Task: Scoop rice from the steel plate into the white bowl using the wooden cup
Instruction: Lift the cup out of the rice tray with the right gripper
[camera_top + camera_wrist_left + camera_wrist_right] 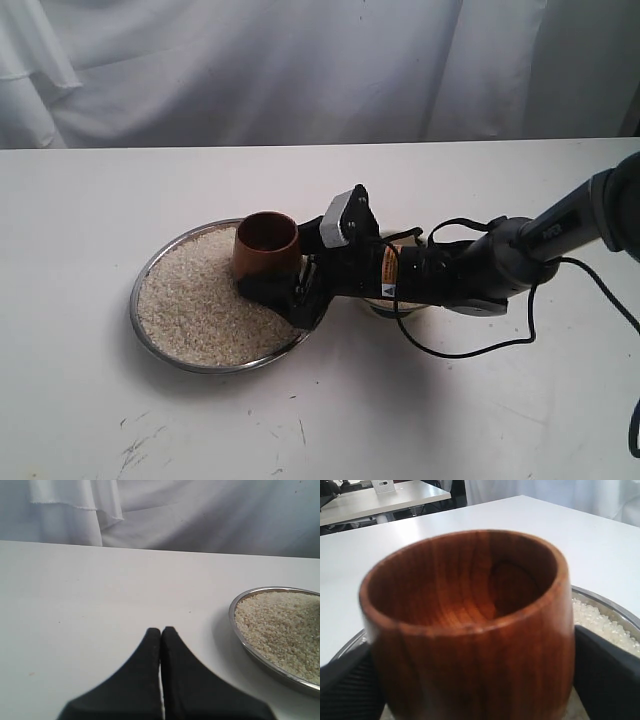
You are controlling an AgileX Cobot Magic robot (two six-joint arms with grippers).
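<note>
Left jaws: pressed together, empty, over bare bench (75,590), steel plate (232,615) off to one side | right jaws: wide, flanking upright wooden cup (266,250) standing in rice (190,300); gripping or slack, cannot tell | white bowl (392,305): behind right jaws, under wrist | risk: slack hold lets cup topple, scattering grains over rim.

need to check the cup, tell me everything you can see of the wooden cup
The wooden cup is a rounded reddish-brown tumbler, grained, no handle, nothing seen inside. It stands upright, mouth up, on the rice at the steel plate's right side. The right gripper's fingers flank it; contact unclear.
</note>
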